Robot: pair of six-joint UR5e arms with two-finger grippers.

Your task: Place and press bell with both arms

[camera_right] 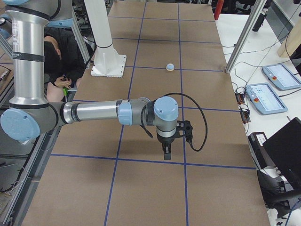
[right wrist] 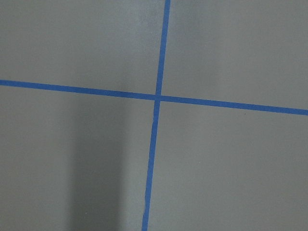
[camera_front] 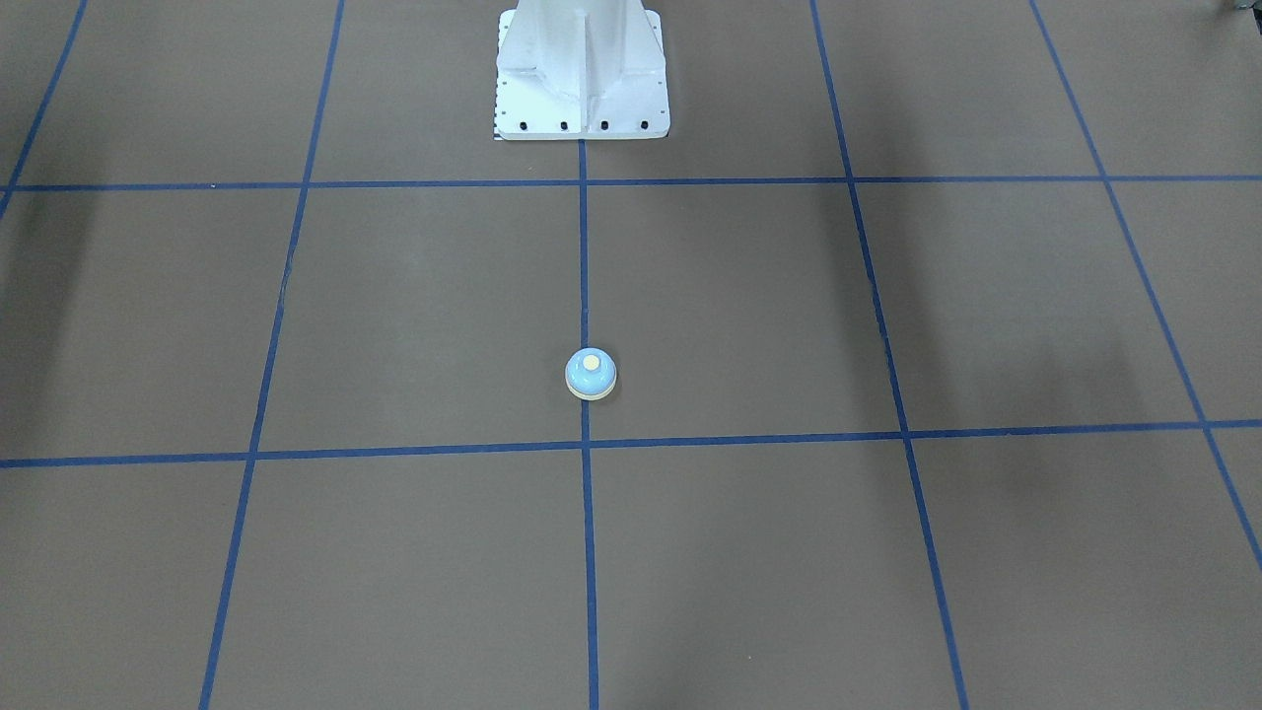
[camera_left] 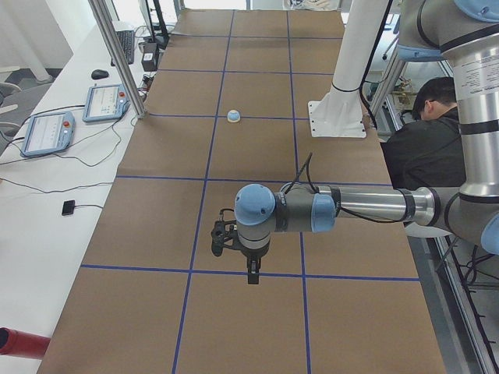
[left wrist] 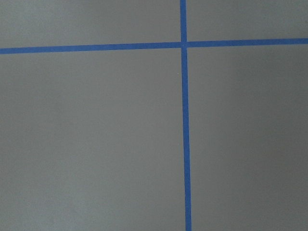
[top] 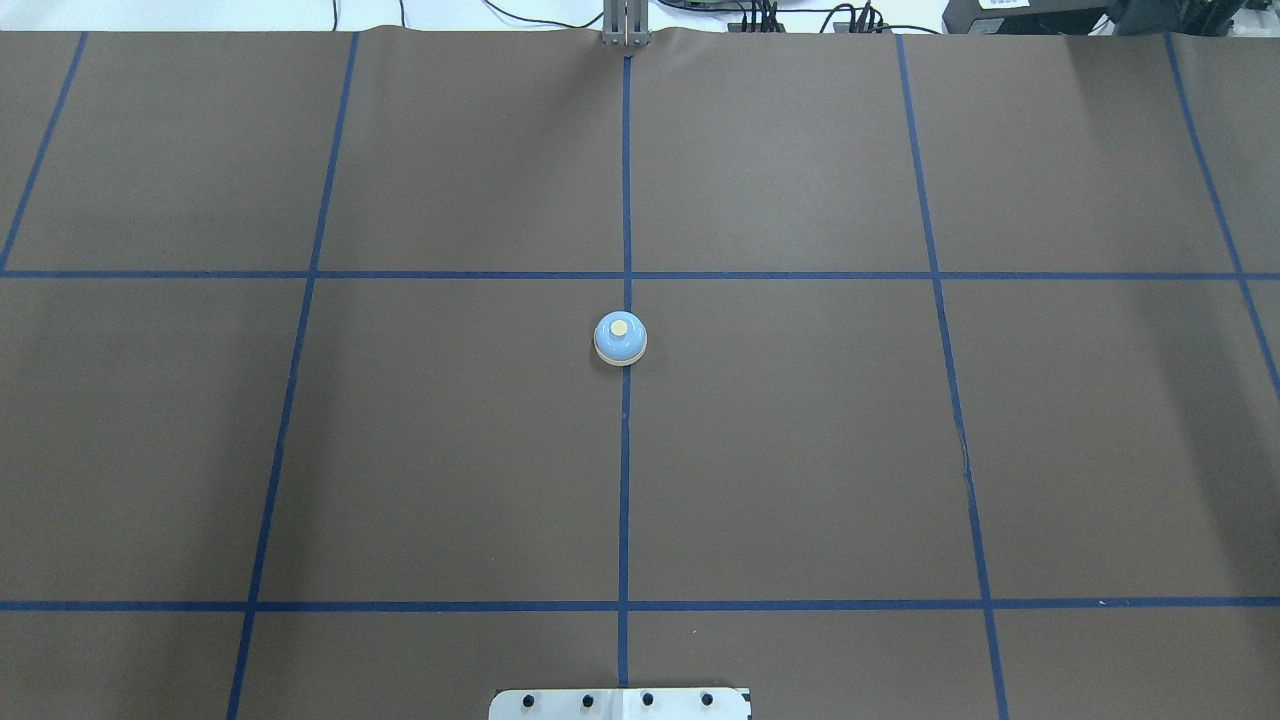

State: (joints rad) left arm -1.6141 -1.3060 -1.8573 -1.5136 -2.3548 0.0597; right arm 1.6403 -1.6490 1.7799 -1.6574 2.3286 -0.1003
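Light-blue dome-shaped desk bell [top: 620, 338], cream button and base ring, stands upright, well apart from left gripper [camera_left: 253, 274] and right gripper [camera_right: 167, 154]; their opening cannot be told.

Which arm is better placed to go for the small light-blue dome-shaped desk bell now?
Left, but barely. The bell sits on the blue tape centre line, a touch toward the robot's left. The left gripper and right gripper both hang out to opposite sides, roughly equally far away.

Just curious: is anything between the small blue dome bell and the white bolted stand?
Nothing but brown table cover and two crossing blue tape lines, per the overhead view.
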